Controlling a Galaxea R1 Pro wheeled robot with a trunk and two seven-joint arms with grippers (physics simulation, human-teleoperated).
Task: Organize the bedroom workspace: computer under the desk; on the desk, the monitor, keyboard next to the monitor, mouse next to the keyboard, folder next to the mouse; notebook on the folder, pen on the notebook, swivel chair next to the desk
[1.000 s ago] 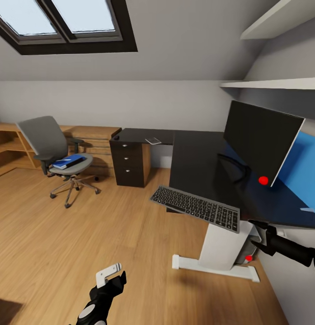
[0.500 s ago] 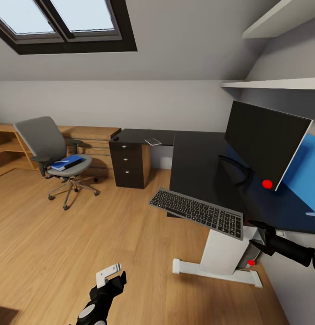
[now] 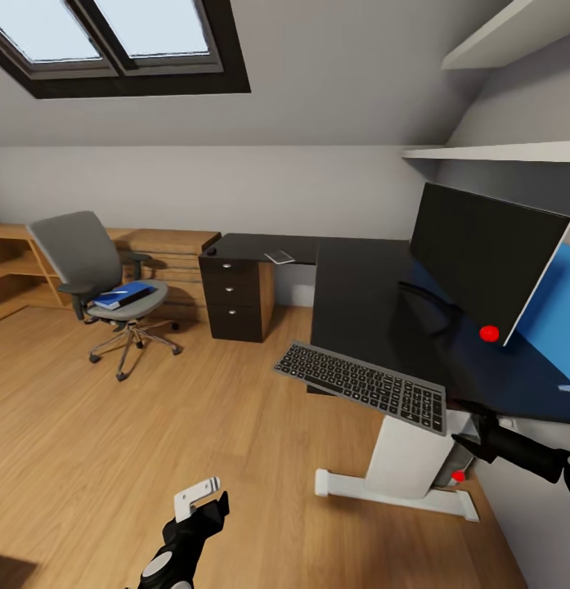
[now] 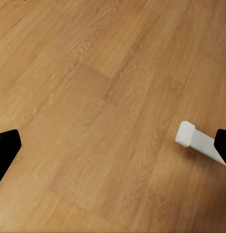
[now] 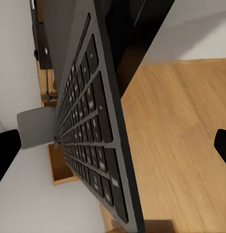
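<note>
**A:** Where is the keyboard?

**B:** The keyboard (image 3: 362,386) is tilted at the front edge of the desk (image 3: 358,286), jutting over the wood floor (image 3: 113,433). My right gripper (image 3: 474,431) is at its right end, and the board runs between my fingers – clamped or not, I cannot tell.

**A:** And your left?

**B:** My left gripper (image 3: 204,501) is spread wide, low over the floor.

**A:** The rest?

**B:** The monitor (image 3: 489,266) is on the desk – the folder (image 3: 125,294) lies on the swivel chair (image 3: 80,245), well apart from it.
</note>
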